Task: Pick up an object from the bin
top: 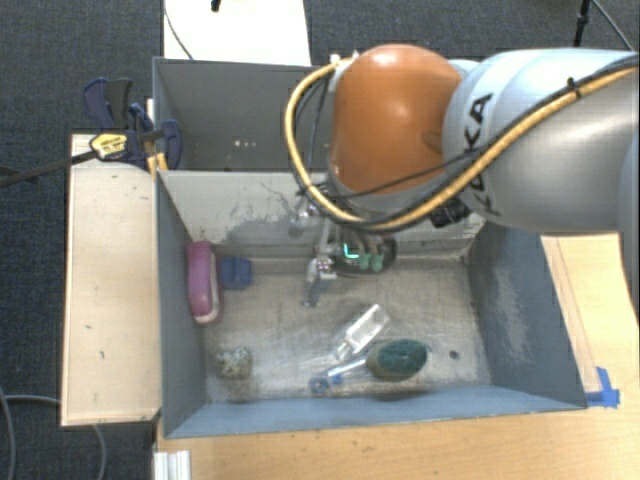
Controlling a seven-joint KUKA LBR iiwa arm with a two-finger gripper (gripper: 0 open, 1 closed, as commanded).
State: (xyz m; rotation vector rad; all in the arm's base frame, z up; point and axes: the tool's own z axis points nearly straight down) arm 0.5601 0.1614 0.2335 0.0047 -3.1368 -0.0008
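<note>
Just front-right of the gripper (318, 280), whose grip I cannot tell, lies a clear bottle (360, 332), long axis diagonal.

The bin (520, 308) is dull grey metal, its floor scuffed and scratched. By the bin's left wall lies a smooth, glossy pink plastic piece (203, 280). Near the bin's front wall lie a clear shiny plastic piece (360, 332) and a matt dark green oval (400, 358).
</note>
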